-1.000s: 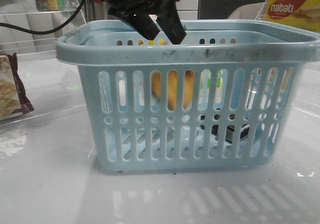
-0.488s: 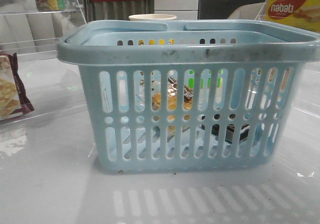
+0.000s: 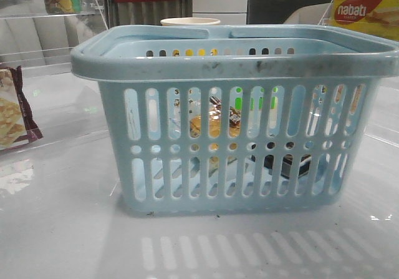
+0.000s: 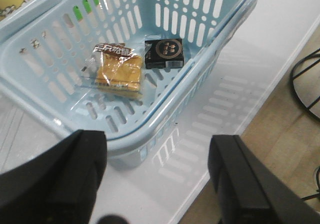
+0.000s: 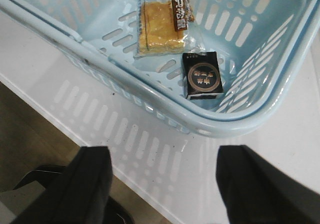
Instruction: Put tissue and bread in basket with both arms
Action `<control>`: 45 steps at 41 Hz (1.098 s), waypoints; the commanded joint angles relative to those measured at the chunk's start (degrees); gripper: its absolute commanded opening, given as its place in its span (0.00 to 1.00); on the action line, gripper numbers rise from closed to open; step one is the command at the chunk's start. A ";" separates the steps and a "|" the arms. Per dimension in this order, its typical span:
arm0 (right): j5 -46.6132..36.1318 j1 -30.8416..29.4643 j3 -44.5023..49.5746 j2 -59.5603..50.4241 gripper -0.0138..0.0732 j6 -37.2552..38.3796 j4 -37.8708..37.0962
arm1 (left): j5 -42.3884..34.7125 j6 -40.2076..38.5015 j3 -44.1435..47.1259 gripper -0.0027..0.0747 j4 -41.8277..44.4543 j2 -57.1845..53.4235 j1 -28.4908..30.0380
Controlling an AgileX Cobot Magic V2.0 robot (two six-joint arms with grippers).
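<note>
1. On the white table (image 3: 62, 229), at its middle, the pale blue basket (image 3: 237, 67) is set upright; its slotted walls and thick, dark-scuffed rim are seen in all three views, and both handles are folded down along the rim.
2. Above the near table edge, the left gripper (image 4: 160, 179) is held clear of the basket; its two dark fingers (image 4: 75, 169) are spread wide apart and nothing is held between them.
3. Also outside the basket wall, the right gripper (image 5: 162, 184) is held over the table edge; its fingers (image 5: 250, 184) are likewise parted widely and nothing is gripped.
4. On a raised surface at the far right, a yellow Nabati box (image 3: 365, 10) is shown.
5. At the left edge of the table, a maroon cracker packet (image 3: 15, 110) is partly seen, well apart from the basket.
6. On the basket floor, the bread (image 4: 119, 72) is laid flat in its clear wrapper, the dark label at one end.
7. Behind the basket rim, a pale cup (image 3: 190, 22) is partly seen.
8. Just beside the bread on the basket floor, the tissue (image 5: 201, 75) is laid flat; the two packets appear to touch.
</note>
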 commanded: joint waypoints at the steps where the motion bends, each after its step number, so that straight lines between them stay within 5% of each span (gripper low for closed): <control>1: -3.10 0.02 -1.55 -0.28 0.79 -0.37 0.00 | -2.82 -8.65 1.37 0.68 6.30 -4.75 -0.01; 10: -5.22 -4.19 -1.55 0.76 0.79 6.42 -11.74 | -1.84 -16.45 4.14 0.68 14.43 -9.41 -0.01; 24: -4.58 -9.05 -1.55 1.21 0.78 6.44 -11.98 | -1.95 -16.45 4.31 0.65 14.43 -8.58 -0.01; 39: -4.57 -9.05 -1.55 1.21 0.28 6.44 -11.16 | -2.06 -16.45 4.31 0.15 14.43 -8.58 -0.01; 45: -4.57 -9.05 -1.55 1.21 0.23 6.44 -11.16 | -2.06 -16.45 4.31 0.15 14.43 -8.58 -0.01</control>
